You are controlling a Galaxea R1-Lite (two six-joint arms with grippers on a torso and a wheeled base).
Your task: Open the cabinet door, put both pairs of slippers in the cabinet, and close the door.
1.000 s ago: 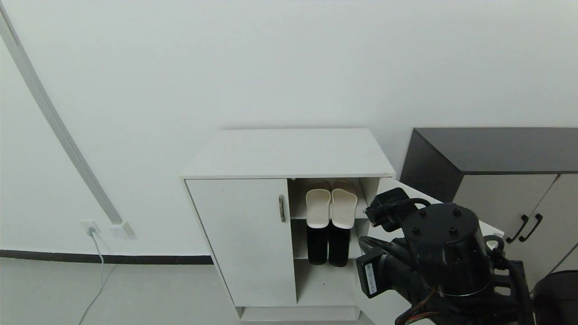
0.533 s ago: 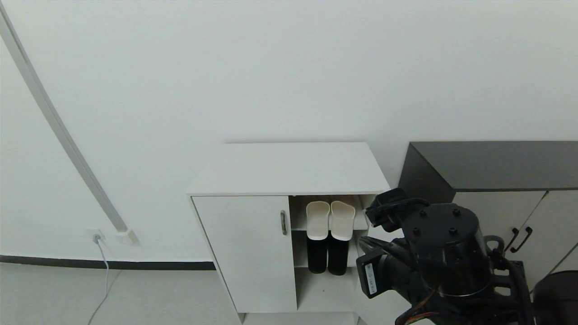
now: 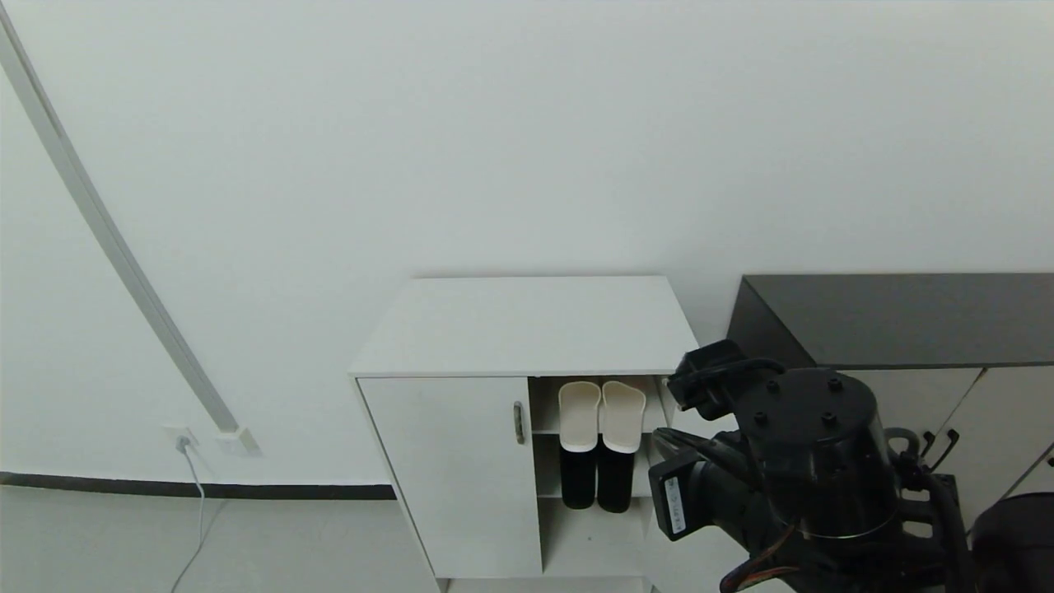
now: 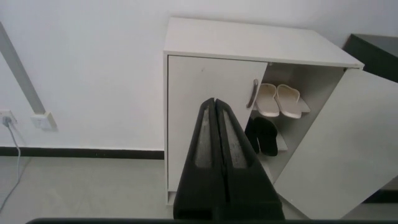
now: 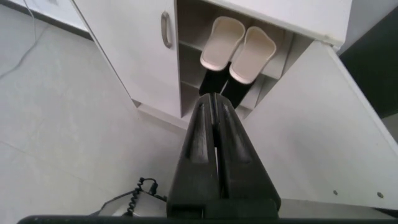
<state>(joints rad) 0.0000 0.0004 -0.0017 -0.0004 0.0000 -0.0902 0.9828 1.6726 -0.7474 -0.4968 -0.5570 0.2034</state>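
The white cabinet stands against the wall with its left door closed and its right door swung open. A cream pair of slippers lies on the upper shelf, toes inward. A black pair of slippers lies on the shelf below. My left gripper is shut and empty, held in front of the closed door. My right gripper is also shut and empty, out in front of the open compartment, beside the open door.
A dark-topped cabinet stands just right of the white one. A wall socket with a cable and a slanted conduit are at the left. Bare floor lies before the cabinet.
The whole head view has shifted: the cabinet now sits lower and looks smaller, so the camera moved. Slippers, doors and the right arm look unchanged.
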